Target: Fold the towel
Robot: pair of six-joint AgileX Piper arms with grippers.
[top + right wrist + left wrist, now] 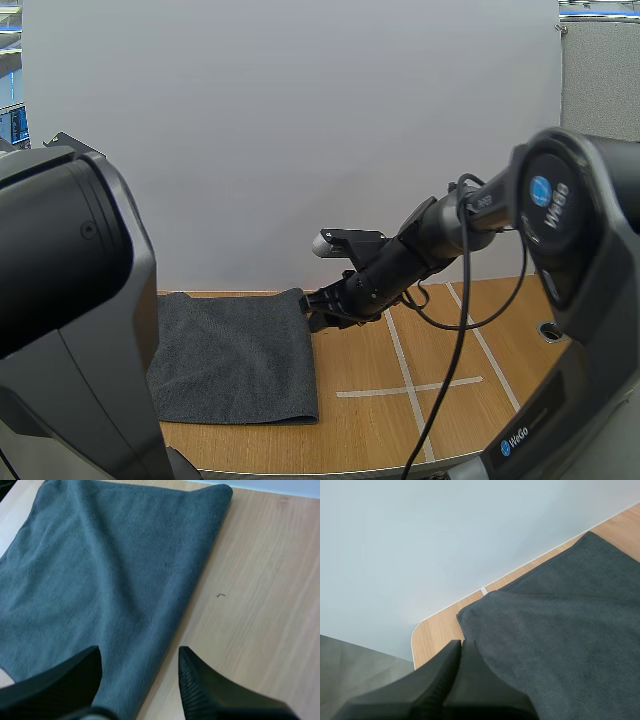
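Tabletop (pixel 360 430) of light wood grain carries thin white tape lines (pixel 410 388) that cross on its right half. A plain pale wall (pixel 300 130) rises straight from its far edge. The dark grey towel (pixel 235 355) lies flat on the left half, a rectangle with its long sides running near to far and its far edge close to the wall. The right tool (pixel 312 308) sits low by the towel's far right corner. In the right wrist view its two fingers stand well apart with nothing held, straddling the towel's right edge, one over cloth and one over bare wood. The left tool (pixel 461 644) hovers near the towel's far left corner, its fingers pressed together as one dark wedge with nothing between them.
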